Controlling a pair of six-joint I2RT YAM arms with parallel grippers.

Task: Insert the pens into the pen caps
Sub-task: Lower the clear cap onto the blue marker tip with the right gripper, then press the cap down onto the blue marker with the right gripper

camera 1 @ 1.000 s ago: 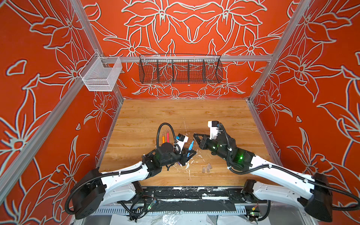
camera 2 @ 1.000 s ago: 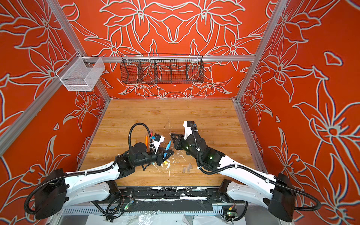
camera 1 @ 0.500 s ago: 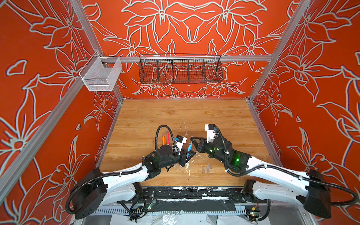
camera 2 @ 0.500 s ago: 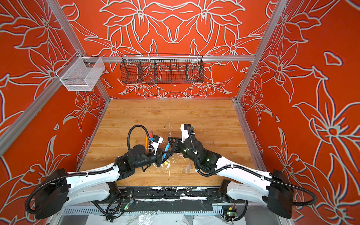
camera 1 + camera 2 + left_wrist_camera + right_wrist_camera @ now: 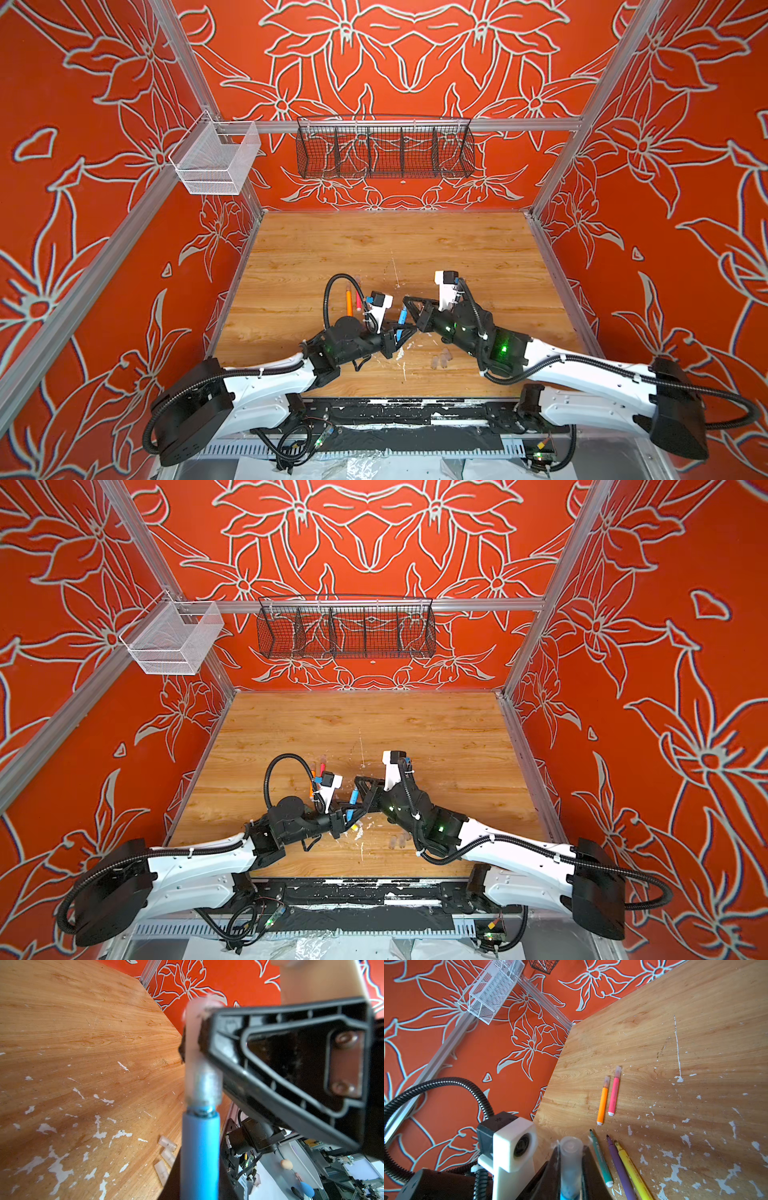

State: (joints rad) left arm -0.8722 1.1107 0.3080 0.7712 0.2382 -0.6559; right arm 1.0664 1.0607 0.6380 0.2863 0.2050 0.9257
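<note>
My left gripper (image 5: 395, 338) (image 5: 199, 1188) is shut on the blue pen (image 5: 401, 322) (image 5: 199, 1157), whose tip points away from it. My right gripper (image 5: 409, 311) (image 5: 571, 1167) is shut on a translucent pen cap (image 5: 196, 1053) (image 5: 571, 1157). That cap sits over the blue pen's tip, down to near the barrel's collar. An orange pen (image 5: 602, 1105) and a pink-red pen (image 5: 613, 1095) lie side by side with caps on. Green (image 5: 601, 1159), purple (image 5: 618, 1165) and yellow (image 5: 631, 1169) pens lie uncapped beside them. Three loose caps (image 5: 167, 1153) (image 5: 440, 359) lie near the table's front.
White flecks (image 5: 99, 1134) are scattered over the wooden table (image 5: 415, 245). A white mesh basket (image 5: 216, 162) hangs on the left wall and a black wire basket (image 5: 384, 151) on the back wall. The left arm's camera housing (image 5: 512, 1147) stands close beside my right gripper.
My right gripper has moved left with the cap until it met the blue pen's tip. The left gripper has held the pen nearly still.
</note>
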